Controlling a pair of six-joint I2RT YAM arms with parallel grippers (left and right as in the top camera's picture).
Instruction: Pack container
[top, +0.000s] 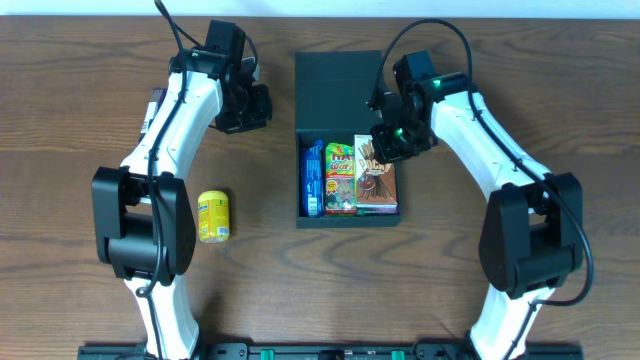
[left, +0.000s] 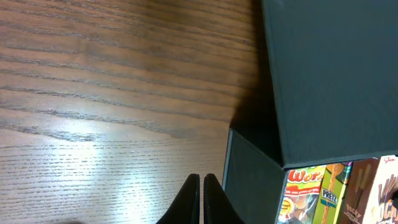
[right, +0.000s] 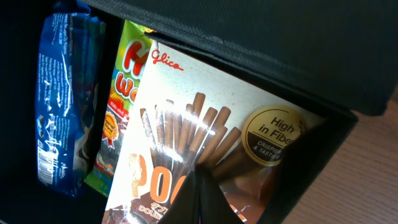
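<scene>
Overhead: container (top: 340, 221) sits between the two arms, lid (top: 335, 85) hinged up at its far side, not shut. Inside, side by side: blue pack (top: 312, 178), green-yellow pack (top: 341, 178), chocolate-stick box (top: 376, 175). Yellow can (top: 213, 216) lies on the table (top: 80, 120), well apart from the container on the left arm's side. Left gripper (top: 258, 106) hangs near the container's far left corner. Right gripper (top: 388, 140) is over the container's right edge, above the stick box.

Left wrist: left gripper (left: 200, 180) pinched fully together w/ nothing in it, just beside the container's outer wall. The lid stands clear of the opening.

Right wrist: right gripper (right: 200, 177) also closed tight and empty, tips over the stick box inside the container. Touching it or not — can't tell.

Progress, as I read it: three items in, so most of the packing looks done. Left to do: the can prob. goes in next — though spare room inside the container isn't visible — then lid down.
</scene>
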